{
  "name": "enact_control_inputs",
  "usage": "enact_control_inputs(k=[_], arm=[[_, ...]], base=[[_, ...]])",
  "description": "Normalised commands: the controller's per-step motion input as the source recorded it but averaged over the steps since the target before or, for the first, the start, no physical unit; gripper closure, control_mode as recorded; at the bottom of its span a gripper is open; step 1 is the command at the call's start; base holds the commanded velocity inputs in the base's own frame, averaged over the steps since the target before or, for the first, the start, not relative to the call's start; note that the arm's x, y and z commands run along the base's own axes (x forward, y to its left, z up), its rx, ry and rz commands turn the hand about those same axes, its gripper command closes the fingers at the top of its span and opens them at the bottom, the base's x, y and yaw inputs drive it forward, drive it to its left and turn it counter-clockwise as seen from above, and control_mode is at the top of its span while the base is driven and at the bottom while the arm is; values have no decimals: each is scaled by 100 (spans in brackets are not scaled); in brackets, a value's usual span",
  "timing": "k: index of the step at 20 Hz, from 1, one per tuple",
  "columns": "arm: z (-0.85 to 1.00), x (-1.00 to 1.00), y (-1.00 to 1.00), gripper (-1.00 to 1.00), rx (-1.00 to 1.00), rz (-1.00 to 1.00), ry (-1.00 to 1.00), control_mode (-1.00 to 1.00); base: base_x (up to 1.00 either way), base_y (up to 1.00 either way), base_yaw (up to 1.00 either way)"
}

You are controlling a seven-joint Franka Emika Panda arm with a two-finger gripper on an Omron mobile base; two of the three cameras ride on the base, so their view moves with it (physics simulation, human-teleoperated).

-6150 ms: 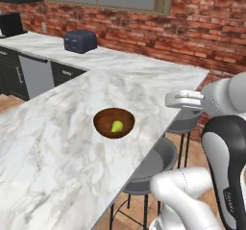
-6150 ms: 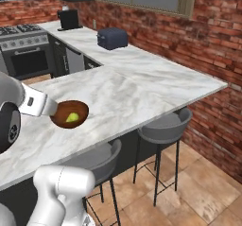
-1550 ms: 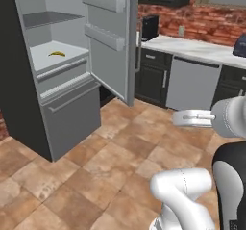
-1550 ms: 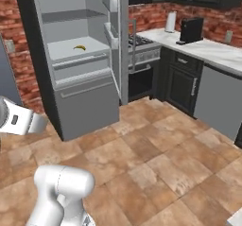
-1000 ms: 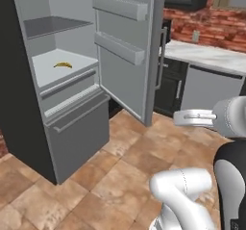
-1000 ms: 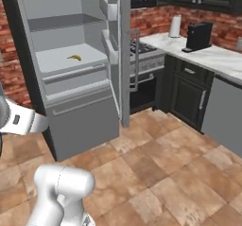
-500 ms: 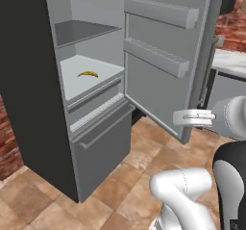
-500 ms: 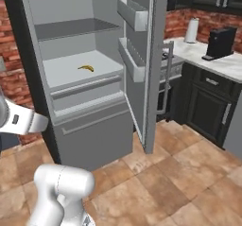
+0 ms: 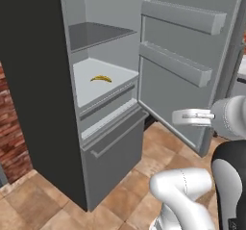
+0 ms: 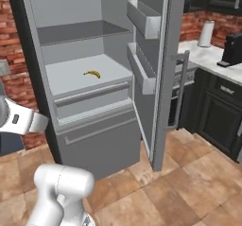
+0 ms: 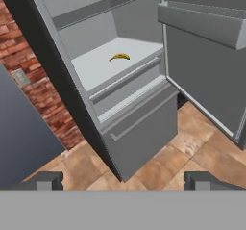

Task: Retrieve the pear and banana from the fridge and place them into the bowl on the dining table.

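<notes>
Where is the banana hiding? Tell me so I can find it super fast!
Look at the big grey fridge with its door swung wide open. Inside, find the flat white shelf just above the closed drawers. The banana is the little curved yellow thing lying on that shelf, the one spot of bright colour among all the grey.

I see bright, even light in all three pictures, and I cannot tell where it comes from. The inside of the fridge looks pale and clear, while its outer side is very dark. Shadows are soft (a faint one lies under the upper shelf). Nothing shines or glares. Edges look sharp but a bit blocky, and I see no bending at the corners.
</notes>
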Motion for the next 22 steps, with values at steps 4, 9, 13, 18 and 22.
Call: enact_control_inputs(k=[4,9,13,18,22], arm=[[0,0,0,-100,0,0,0,100],[0,0,0,-100,0,0,0,100],[0,0,0,-100,0,0,0,100],[0,0,0,-100,0,0,0,100],[0,0,0,-100,0,0,0,100]], base=[[53,0,18],[42,-5,10],[31,-24,0],[41,-25,0],[74,-5,0]])
